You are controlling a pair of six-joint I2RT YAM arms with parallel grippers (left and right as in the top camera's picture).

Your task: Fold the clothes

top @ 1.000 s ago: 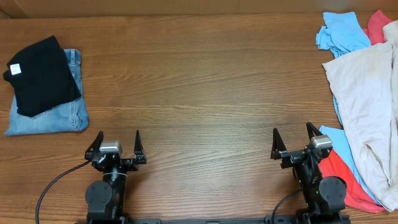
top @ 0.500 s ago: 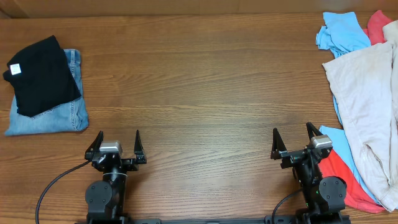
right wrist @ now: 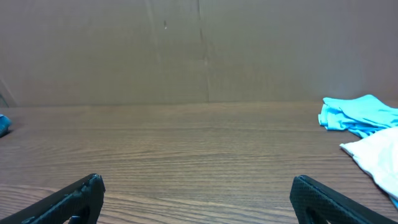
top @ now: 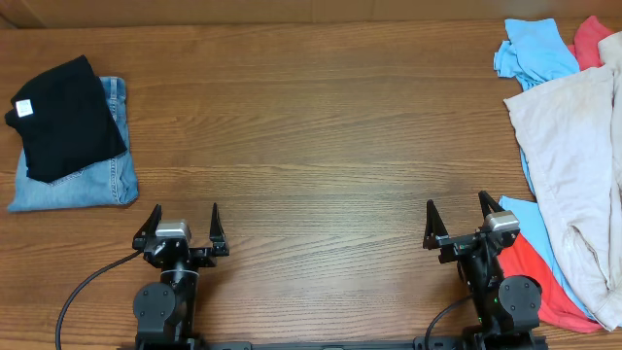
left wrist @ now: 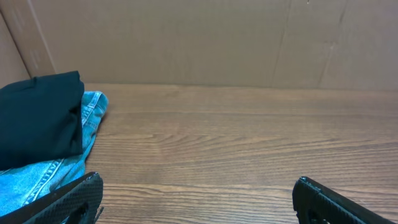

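Parked at near edge of table (top: 311,126) with left gripper (top: 185,208) and right gripper (top: 457,201) both spread wide and empty, beige trousers (top: 573,156) heaped unfolded at far right over blue cloth (top: 533,49) and red cloth (top: 530,267), near right gripper, black garment (top: 63,117) folded atop jeans (top: 87,185) far left.

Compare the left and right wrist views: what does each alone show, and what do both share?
Only the left wrist: the black garment lying on jeans (a blue sliver at the right wrist view's left edge may be those jeans). Only the right wrist: the blue cloth and an edge of the pale trousers. Both: the table, the cardboard wall, and open fingers at the bottom corners, of the left gripper and the right gripper in turn.
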